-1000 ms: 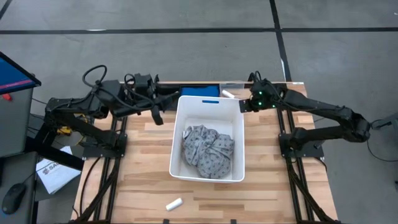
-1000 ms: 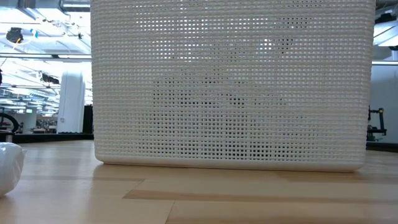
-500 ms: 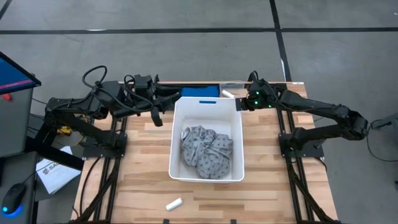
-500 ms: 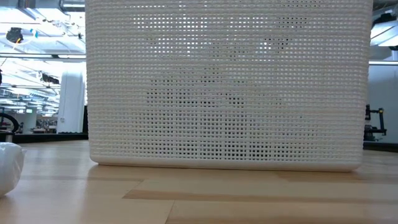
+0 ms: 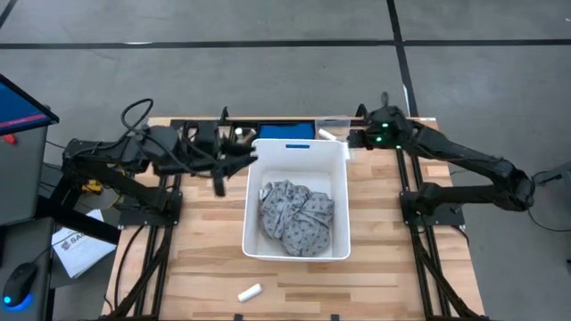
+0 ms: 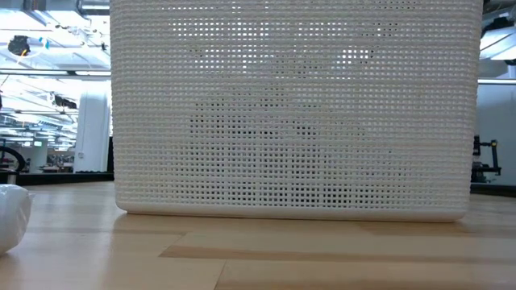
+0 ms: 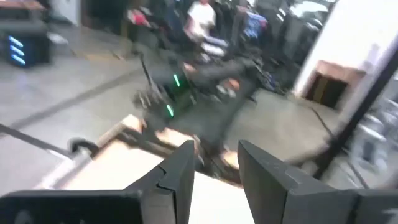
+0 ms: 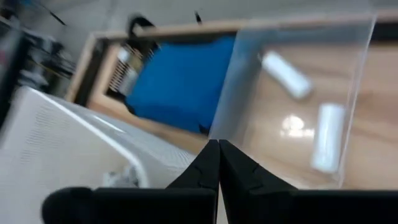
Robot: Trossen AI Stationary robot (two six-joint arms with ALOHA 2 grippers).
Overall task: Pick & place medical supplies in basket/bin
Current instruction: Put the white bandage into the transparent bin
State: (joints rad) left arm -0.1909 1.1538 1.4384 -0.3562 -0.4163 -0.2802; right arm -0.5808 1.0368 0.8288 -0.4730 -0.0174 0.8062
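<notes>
The white perforated bin [image 5: 252, 214] stands mid-table and its near wall [image 6: 290, 109] fills the low view. Crumpled grey speckled fabric [image 5: 296, 217] lies on its floor. One white roll [image 5: 249, 292] lies by the table's near edge, also in the low view [image 6: 11, 217]. Two more rolls [image 8: 285, 73] [image 8: 326, 137] lie in a clear tray at the far edge. My left gripper [image 5: 239, 160] [image 7: 214, 167] is open, over or at the bin's far-left corner. My right gripper [image 5: 354, 138] [image 8: 217, 148] is shut just beyond the bin's far-right corner, near the tray. My left gripper is over or at the rim of the bin's far-left corner [image 5: 256, 152], coming level from the table's left. I cannot tell whether it touches the rim; blur hides the spot in the wrist view.
A blue flat object [image 5: 285, 131] [image 8: 180, 81] lies at the far edge behind the bin, next to the clear tray [image 8: 298, 99]. Bare wooden tabletop [image 5: 205, 259] stretches on both sides of the bin and toward the near edge. The room beyond shows in the left wrist view.
The bin slid a little toward the table's left. My right gripper drew back a little from the bin's far-right corner toward the far edge. My left gripper turned a little, over or at the bin's far-left corner.
</notes>
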